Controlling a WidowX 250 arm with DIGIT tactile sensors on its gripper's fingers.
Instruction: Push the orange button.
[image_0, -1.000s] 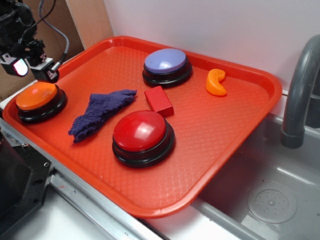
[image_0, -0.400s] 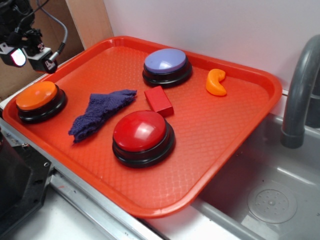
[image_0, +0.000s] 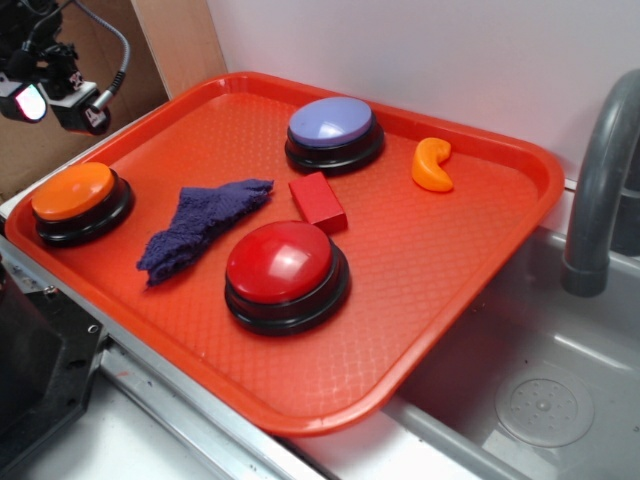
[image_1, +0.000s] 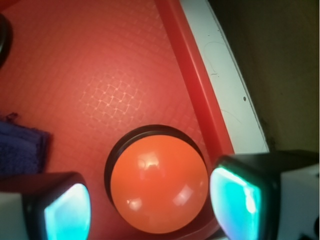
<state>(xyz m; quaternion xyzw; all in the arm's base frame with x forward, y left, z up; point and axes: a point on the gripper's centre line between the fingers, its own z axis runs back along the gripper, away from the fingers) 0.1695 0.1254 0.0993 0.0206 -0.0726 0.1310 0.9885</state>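
Note:
The orange button (image_0: 72, 190) sits on its black base at the left end of the red tray (image_0: 450, 260). My gripper (image_0: 56, 108) hangs in the air above and slightly behind it, open, with nothing held. In the wrist view the orange button (image_1: 159, 186) shows from above between the two glowing fingertips (image_1: 67, 212), which stand well apart and clear of the dome.
Also on the tray are a larger red button (image_0: 285, 268), a purple button (image_0: 333, 128), a blue cloth (image_0: 200, 228), a red block (image_0: 317, 200) and an orange crescent piece (image_0: 433, 165). A sink (image_0: 545, 400) and grey faucet (image_0: 600, 170) are at the right.
My gripper has risen a little, straight up. Nothing on the tray has moved.

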